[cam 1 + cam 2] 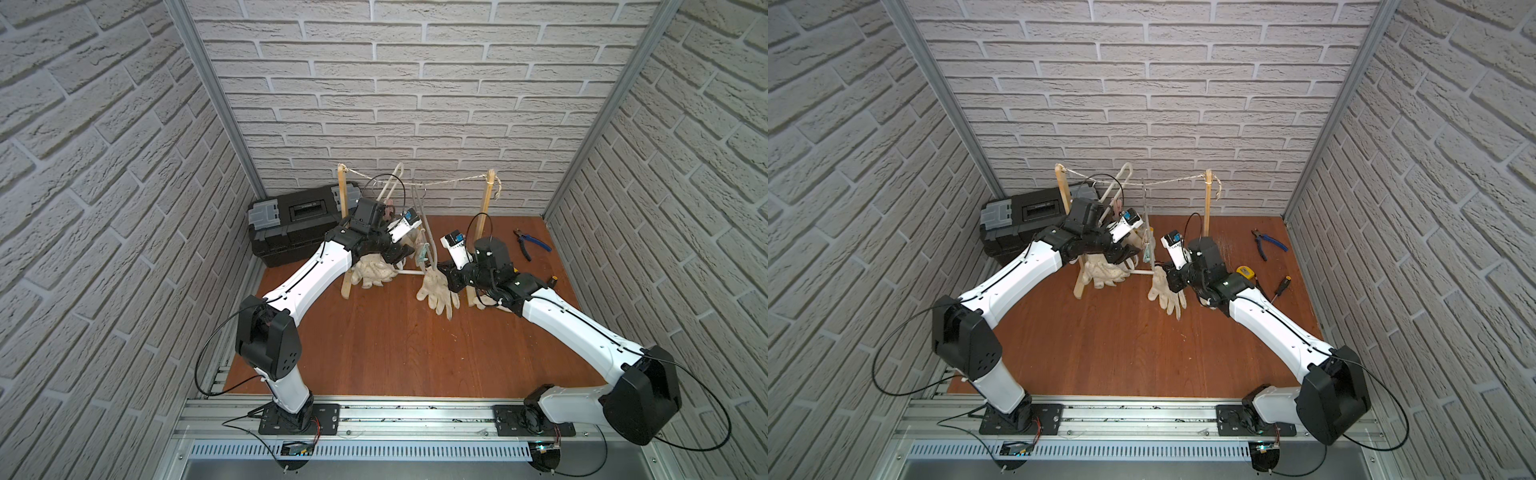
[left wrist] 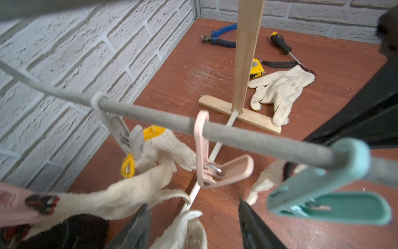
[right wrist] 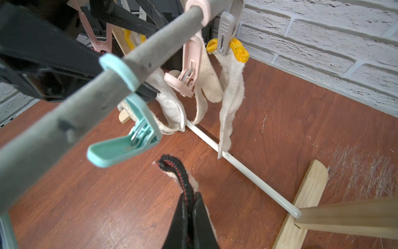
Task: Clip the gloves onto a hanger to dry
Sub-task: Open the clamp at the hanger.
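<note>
By the hanger bar (image 3: 86, 107), right gripper (image 3: 190, 199) pinches a glove (image 3: 172, 165) cuff, left gripper (image 2: 193, 204) gapes empty; cuff may miss the closed teal clip (image 3: 120, 148), drop

White brick walls (image 1: 415, 83), seemingly wooden floor (image 1: 395, 340).

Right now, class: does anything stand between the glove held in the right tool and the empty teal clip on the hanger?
Nothing visible does. The right tool holds the glove by its dark cuff close to the teal clip, and only bare wooden surface shows through the gap between them.
</note>
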### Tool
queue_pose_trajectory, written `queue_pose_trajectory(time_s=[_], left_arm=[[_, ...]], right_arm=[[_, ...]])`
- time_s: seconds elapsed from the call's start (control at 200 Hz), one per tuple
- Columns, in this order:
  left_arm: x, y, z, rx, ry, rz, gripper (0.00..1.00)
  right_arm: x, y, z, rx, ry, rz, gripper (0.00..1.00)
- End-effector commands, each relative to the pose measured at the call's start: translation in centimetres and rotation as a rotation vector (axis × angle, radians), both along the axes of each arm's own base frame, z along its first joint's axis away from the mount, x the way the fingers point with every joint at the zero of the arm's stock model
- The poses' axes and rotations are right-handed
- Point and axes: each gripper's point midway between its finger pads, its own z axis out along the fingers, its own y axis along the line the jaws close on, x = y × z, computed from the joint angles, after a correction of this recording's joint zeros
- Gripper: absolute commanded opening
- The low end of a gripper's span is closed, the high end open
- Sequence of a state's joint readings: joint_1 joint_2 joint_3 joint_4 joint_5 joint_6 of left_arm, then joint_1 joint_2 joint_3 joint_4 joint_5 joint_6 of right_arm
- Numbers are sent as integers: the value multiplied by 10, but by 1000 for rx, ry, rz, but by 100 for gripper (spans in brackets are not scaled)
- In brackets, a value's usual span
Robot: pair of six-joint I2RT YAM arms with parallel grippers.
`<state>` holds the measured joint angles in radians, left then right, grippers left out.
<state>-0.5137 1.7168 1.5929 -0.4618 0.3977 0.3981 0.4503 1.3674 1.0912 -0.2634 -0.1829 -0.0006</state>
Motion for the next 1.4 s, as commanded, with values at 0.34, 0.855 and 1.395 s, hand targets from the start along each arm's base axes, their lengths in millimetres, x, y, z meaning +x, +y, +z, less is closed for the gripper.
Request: queue_pose_trajectory(time_s=[0.34, 0.855, 1.395], left_arm=[[-1, -38, 18, -51, -129, -210, 67], [-1, -46, 10, -60, -103, -242, 44], [-9, -44, 30, -238, 67, -223, 20]], right_arm=[[8, 6, 29, -24, -13, 55, 3], [0, 5, 37, -24, -3, 66, 3], [15, 17, 10, 12, 52, 162, 3]])
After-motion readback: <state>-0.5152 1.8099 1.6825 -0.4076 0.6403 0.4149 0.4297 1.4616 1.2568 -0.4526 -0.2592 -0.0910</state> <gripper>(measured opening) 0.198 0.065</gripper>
